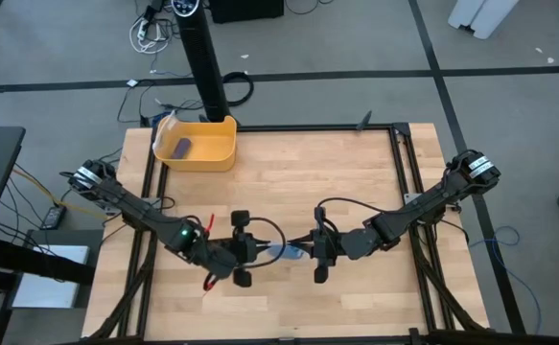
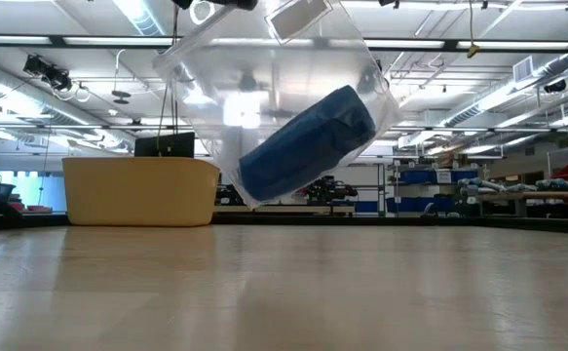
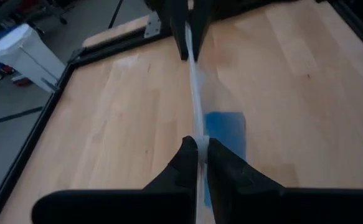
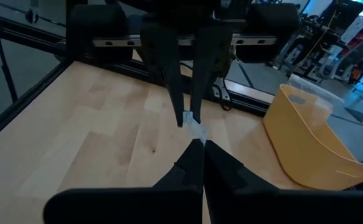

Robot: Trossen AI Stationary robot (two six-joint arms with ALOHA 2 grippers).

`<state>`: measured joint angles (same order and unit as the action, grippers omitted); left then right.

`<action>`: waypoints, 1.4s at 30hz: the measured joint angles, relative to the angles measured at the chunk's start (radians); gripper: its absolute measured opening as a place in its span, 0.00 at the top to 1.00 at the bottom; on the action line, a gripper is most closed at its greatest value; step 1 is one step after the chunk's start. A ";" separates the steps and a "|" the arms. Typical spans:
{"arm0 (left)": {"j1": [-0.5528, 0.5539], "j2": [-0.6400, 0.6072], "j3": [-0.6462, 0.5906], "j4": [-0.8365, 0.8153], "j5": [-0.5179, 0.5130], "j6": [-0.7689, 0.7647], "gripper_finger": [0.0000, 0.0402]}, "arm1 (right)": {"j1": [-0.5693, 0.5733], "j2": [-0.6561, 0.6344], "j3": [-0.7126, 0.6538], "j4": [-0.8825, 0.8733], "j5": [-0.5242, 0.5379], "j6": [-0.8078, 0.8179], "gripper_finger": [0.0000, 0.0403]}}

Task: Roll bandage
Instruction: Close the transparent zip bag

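Note:
A clear plastic bag (image 2: 264, 88) hangs in the air above the table's middle, stretched between my two grippers. The bright blue bandage (image 2: 308, 144), a compact roll, lies tilted inside the bag's lower part. It also shows in the high view (image 1: 284, 253) and the left wrist view (image 3: 226, 134). My left gripper (image 1: 247, 251) is shut on the bag's left end. My right gripper (image 1: 315, 253) is shut on its right end. The two grippers face each other. My left gripper pinches the bag's thin upper edge (image 3: 199, 134) between its two fingers, coming level from the table's left. The bag is clear of the table and its edge runs taut toward the other gripper. My right gripper pinches the crumpled end of the bag's edge (image 4: 195, 129) between its two fingers, coming level from the table's right. The bag hangs below the fingers, clear of the table.
A yellow bin (image 1: 199, 144) stands at the far left of the table and holds a small dark purple block (image 1: 182, 147). A black post (image 1: 207, 57) rises just behind it. A black frame (image 1: 404, 192) borders the wooden table.

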<state>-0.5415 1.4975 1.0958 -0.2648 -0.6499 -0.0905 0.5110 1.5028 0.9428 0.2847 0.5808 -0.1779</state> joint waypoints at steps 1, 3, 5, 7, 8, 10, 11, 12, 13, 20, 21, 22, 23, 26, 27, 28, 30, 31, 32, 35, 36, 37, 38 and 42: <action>-0.004 0.000 0.000 -0.015 -0.001 -0.012 0.94 | 0.000 0.000 0.000 -0.002 0.000 0.000 1.00; -0.011 0.000 0.000 -0.041 -0.003 -0.026 0.94 | 0.000 0.000 0.000 -0.005 0.000 0.000 1.00; -0.019 0.000 0.000 -0.053 -0.004 -0.041 0.94 | 0.000 0.000 0.000 -0.005 -0.001 0.000 1.00; -0.027 -0.001 0.000 -0.065 -0.004 -0.047 0.94 | 0.001 0.000 0.000 -0.005 -0.002 0.000 1.00; -0.031 -0.001 0.000 -0.070 -0.004 -0.048 0.94 | 0.001 0.000 0.000 -0.005 -0.002 0.000 1.00; -0.038 -0.001 0.000 -0.087 -0.005 -0.056 0.94 | 0.001 0.000 0.000 -0.005 -0.003 0.000 1.00; -0.040 -0.001 0.000 -0.097 -0.005 -0.069 0.94 | 0.001 0.000 0.000 -0.005 -0.003 0.000 1.00; -0.042 -0.001 0.000 -0.109 -0.005 -0.076 0.94 | 0.001 0.000 0.000 -0.005 -0.003 0.000 1.00; -0.043 -0.001 0.000 -0.120 -0.004 -0.084 0.94 | 0.001 0.000 0.000 -0.006 -0.002 0.000 1.00; -0.061 -0.001 0.000 -0.175 -0.001 -0.135 0.94 | 0.001 0.000 0.000 -0.006 -0.001 -0.001 1.00; -0.064 -0.001 0.000 -0.177 -0.001 -0.141 0.94 | 0.001 0.000 0.000 -0.005 -0.001 -0.001 1.00; -0.068 -0.001 0.000 -0.178 0.001 -0.148 0.94 | 0.001 0.000 0.000 -0.005 -0.002 -0.001 1.00; -0.071 -0.001 0.000 -0.181 0.000 -0.150 0.94 | 0.001 0.000 0.000 -0.005 -0.002 0.000 1.00; -0.084 -0.011 0.000 -0.198 0.000 -0.163 0.94 | 0.002 0.000 0.000 -0.005 -0.002 0.000 1.00; -0.088 -0.014 0.000 -0.200 0.000 -0.174 0.94 | 0.002 0.000 0.000 -0.005 -0.002 0.000 1.00; -0.092 -0.017 0.000 -0.202 0.000 -0.180 0.94 | 0.002 0.000 0.000 -0.005 -0.002 0.000 1.00; -0.104 -0.031 0.000 -0.223 0.000 -0.199 0.94 | 0.002 0.000 0.000 -0.006 -0.002 0.000 1.00; -0.108 -0.039 0.000 -0.232 -0.001 -0.209 0.95 | 0.002 0.000 0.000 -0.006 -0.002 0.000 1.00; -0.111 -0.042 0.001 -0.238 -0.002 -0.221 0.95 | 0.001 -0.001 0.000 -0.005 -0.001 0.000 1.00; -0.122 -0.049 0.000 -0.266 -0.003 -0.250 0.95 | 0.001 -0.002 0.001 -0.007 -0.001 0.000 1.00; -0.126 -0.050 0.000 -0.274 -0.003 -0.255 0.95 | 0.002 -0.002 0.001 -0.008 -0.001 0.000 1.00; -0.130 -0.051 0.000 -0.278 -0.003 -0.260 0.95 | 0.002 -0.002 0.001 -0.007 -0.001 0.001 1.00; -0.132 -0.051 0.000 -0.285 -0.003 -0.266 0.95 | 0.002 -0.002 0.001 -0.007 0.001 0.001 1.00; -0.136 -0.051 0.000 -0.304 0.010 -0.289 0.95 | 0.003 -0.002 0.000 -0.010 0.001 0.000 1.00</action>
<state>-0.6776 1.4464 1.0958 -0.5689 -0.6397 -0.3796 0.5144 1.5013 0.9432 0.2749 0.5823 -0.1775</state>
